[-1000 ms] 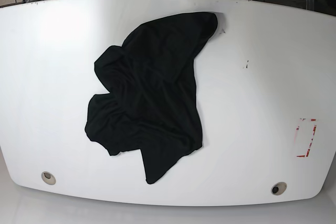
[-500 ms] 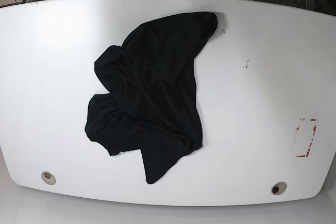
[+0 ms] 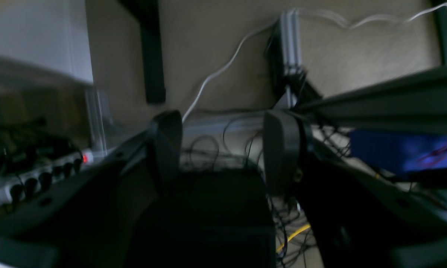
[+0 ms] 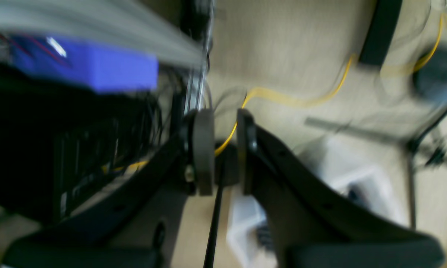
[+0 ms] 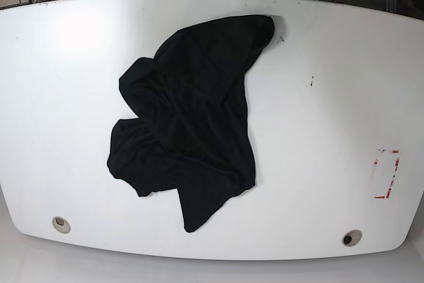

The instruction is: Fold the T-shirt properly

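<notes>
Nothing on the desk moved since earlier: black T-shirt (image 5: 189,120), crumpled, left of desk (image 5: 318,117) centre; soft, limp, best pinched at hem corners; left gripper (image 3: 223,149) spread, empty; right gripper (image 4: 223,149) narrowly parted, empty.

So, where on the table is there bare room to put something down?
The white table is bare right of the black T-shirt, up to the red marking near the right edge. The left side is bare too. The middle is covered by crumpled cloth.
</notes>
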Action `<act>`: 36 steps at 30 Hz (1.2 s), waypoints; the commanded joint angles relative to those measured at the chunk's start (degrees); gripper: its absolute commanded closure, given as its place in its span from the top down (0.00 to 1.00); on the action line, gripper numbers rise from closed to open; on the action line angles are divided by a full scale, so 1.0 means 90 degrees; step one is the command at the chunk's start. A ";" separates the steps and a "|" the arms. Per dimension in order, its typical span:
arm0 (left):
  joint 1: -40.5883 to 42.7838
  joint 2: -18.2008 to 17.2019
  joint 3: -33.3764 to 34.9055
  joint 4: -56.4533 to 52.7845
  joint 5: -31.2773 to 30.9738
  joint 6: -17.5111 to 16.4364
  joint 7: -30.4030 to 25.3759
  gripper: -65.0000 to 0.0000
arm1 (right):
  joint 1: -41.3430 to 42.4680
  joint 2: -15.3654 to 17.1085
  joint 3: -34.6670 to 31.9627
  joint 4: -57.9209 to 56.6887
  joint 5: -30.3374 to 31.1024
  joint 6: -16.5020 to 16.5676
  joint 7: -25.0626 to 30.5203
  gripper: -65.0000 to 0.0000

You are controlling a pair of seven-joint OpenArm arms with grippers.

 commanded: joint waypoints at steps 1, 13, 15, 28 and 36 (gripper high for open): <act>0.0217 -0.0010 -0.0005 0.0213 -0.0075 0.0010 -0.0073 0.49 | -0.0249 0.0009 0.0025 0.0384 0.0044 0.0006 0.0038 0.15; 0.0788 -0.0189 0.0197 0.0842 -0.0015 0.0039 -0.0102 0.48 | -0.0745 0.0004 0.0043 0.1389 0.0046 -0.0030 0.0057 0.15; 0.0859 -0.0221 0.0235 0.0925 -0.0018 0.0034 -0.0107 0.48 | -0.0774 0.0010 0.0049 0.1486 0.0051 -0.0032 0.0054 0.15; 0.1081 -0.0270 0.0157 0.1764 -0.0127 0.0014 -0.0331 0.49 | -0.0865 -0.0036 0.0123 0.2370 0.0078 -0.0037 0.0201 0.16; 0.0791 -0.0278 -0.0085 0.2035 -0.0404 0.0000 -0.0362 0.49 | -0.0709 -0.0278 0.0306 0.2681 0.0085 -0.0042 0.0279 0.16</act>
